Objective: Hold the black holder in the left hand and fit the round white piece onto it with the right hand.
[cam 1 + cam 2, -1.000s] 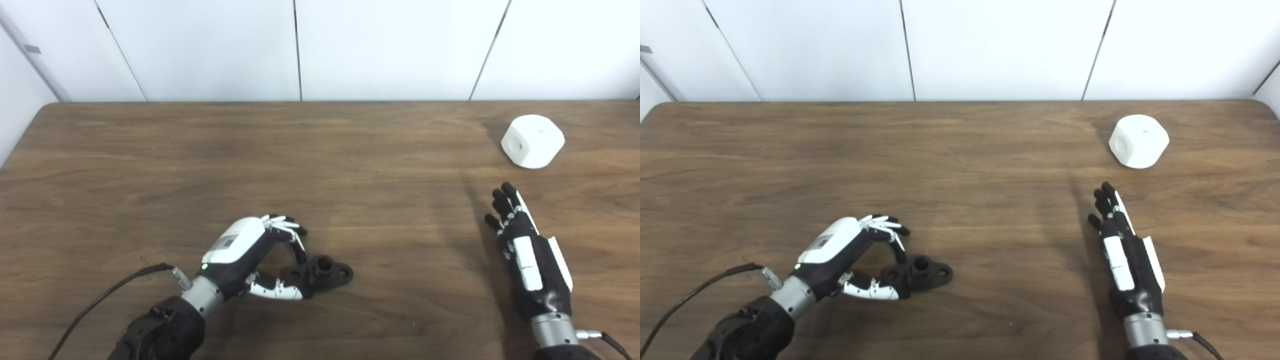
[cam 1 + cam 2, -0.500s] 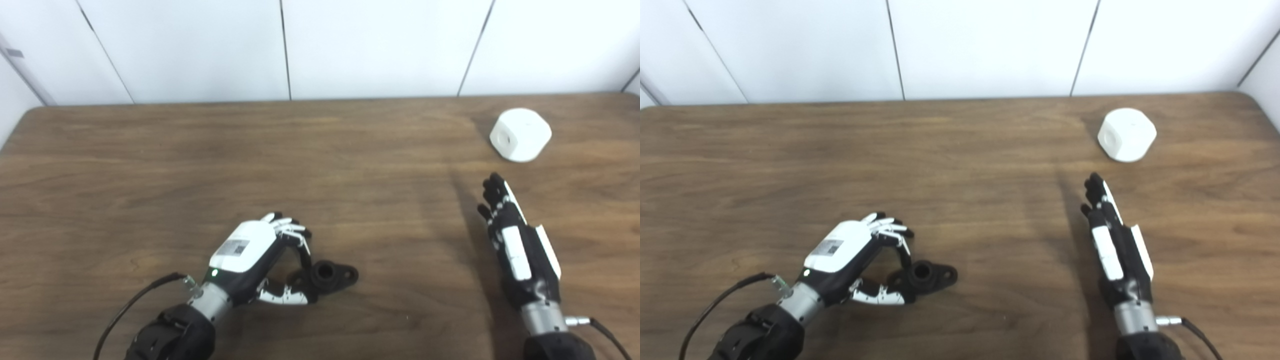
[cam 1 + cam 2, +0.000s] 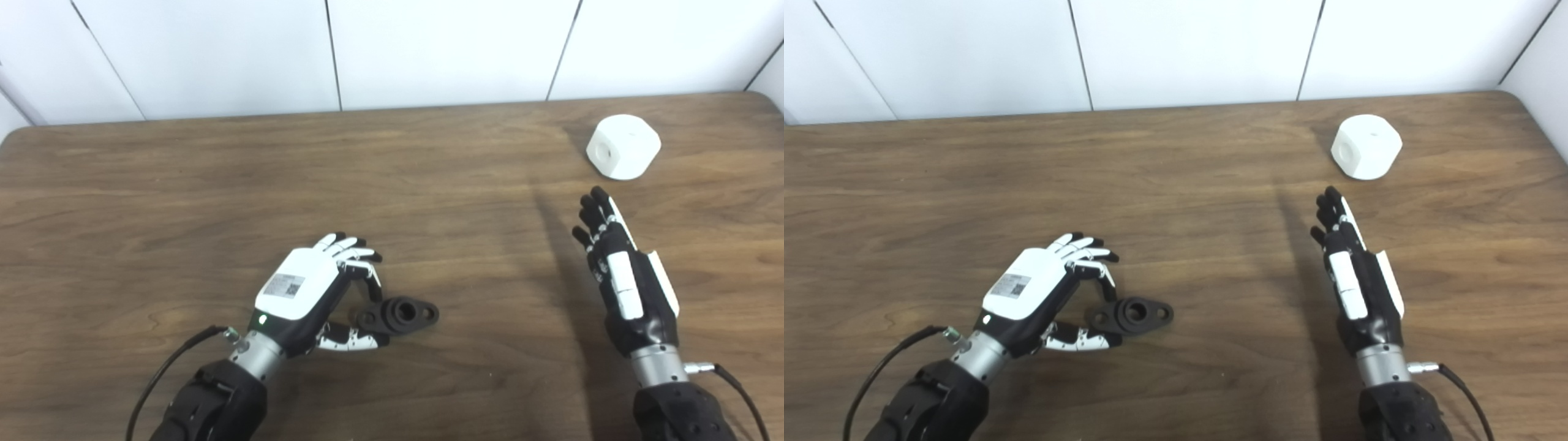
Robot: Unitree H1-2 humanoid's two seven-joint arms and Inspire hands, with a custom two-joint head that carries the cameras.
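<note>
Open wood table (image 3: 184, 184) between holder (image 3: 398, 313); white piece (image 3: 623, 147) seemingly unobstructed.

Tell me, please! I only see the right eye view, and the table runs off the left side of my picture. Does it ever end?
Observer: Yes. The left eye view shows the table's far-left corner, and it is rounded, with white wall past it.
Operator: Cool! Does the round white piece have a hole for fitting? I can hardly see one.
Observer: In the left eye view the round white piece plainly shows a round hole in its side. The hole faces the side of the table where the black holder is.
</note>
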